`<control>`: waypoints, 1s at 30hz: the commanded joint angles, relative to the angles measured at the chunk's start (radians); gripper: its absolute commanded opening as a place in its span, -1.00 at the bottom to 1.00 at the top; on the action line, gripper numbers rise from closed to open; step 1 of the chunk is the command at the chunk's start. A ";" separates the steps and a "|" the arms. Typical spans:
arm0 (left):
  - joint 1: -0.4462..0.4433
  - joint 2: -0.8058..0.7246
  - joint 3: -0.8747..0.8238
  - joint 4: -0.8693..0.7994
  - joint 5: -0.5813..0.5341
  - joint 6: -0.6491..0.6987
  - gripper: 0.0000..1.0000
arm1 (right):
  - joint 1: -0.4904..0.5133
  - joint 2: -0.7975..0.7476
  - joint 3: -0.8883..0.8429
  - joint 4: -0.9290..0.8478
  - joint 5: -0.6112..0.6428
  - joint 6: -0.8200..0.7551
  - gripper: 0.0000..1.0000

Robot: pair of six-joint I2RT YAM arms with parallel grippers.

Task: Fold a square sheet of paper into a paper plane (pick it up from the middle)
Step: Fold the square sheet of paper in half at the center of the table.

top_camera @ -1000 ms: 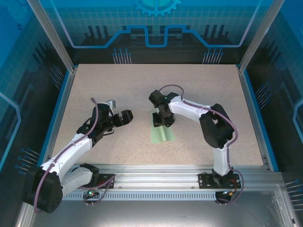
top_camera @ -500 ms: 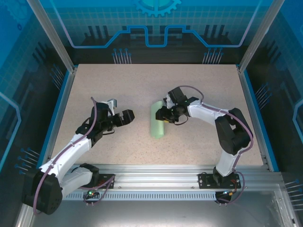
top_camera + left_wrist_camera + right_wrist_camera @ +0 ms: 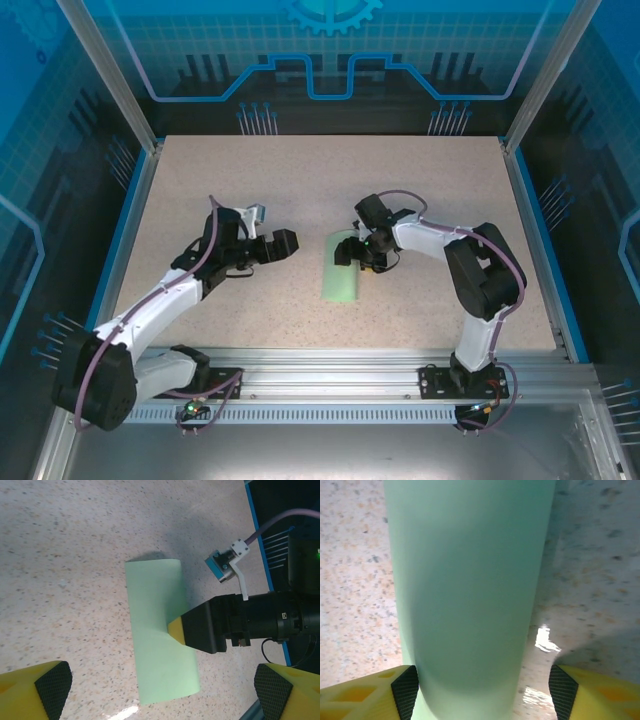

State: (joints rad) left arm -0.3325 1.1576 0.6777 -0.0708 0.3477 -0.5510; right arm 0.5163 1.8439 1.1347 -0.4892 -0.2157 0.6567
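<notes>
The square sheet of paper (image 3: 339, 275) (image 3: 157, 630) is pale mint green and lies doubled over in a loose, uncreased loop mid-table. My right gripper (image 3: 351, 252) (image 3: 482, 692) is at the loop's right edge, open. The rounded fold (image 3: 470, 580) bulges between its fingers; the left pad (image 3: 405, 690) is at the paper's edge and the right pad (image 3: 562, 692) stands clear of it. One yellow finger (image 3: 176, 630) of the right gripper shows at the fold. My left gripper (image 3: 287, 245) (image 3: 162, 695) is open just left of the paper, holding nothing. No paper plane is in view.
The speckled tabletop (image 3: 250, 180) runs out to blue side rails (image 3: 127, 230) and the aluminium rail (image 3: 330, 360) at the near edge. The right arm's elbow (image 3: 480, 275) rises to the right of the paper.
The right gripper has opened wider and the curled paper has settled lower as a loose fold. The left arm has moved right, closer to the paper.
</notes>
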 commanded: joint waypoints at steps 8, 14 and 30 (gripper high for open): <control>-0.076 0.099 0.054 0.056 -0.018 -0.024 0.96 | -0.022 -0.048 0.031 -0.096 0.054 -0.092 0.49; -0.076 0.146 0.071 0.062 -0.019 -0.031 0.96 | -0.026 0.016 0.047 -0.101 0.068 -0.082 0.50; -0.083 0.169 0.061 0.087 -0.004 -0.044 0.94 | -0.071 -0.001 0.002 -0.089 -0.060 -0.173 0.50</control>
State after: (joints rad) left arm -0.4061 1.3167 0.7261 -0.0154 0.3374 -0.5785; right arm 0.4690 1.8580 1.1580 -0.5598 -0.2214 0.5282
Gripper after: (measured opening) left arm 0.969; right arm 0.747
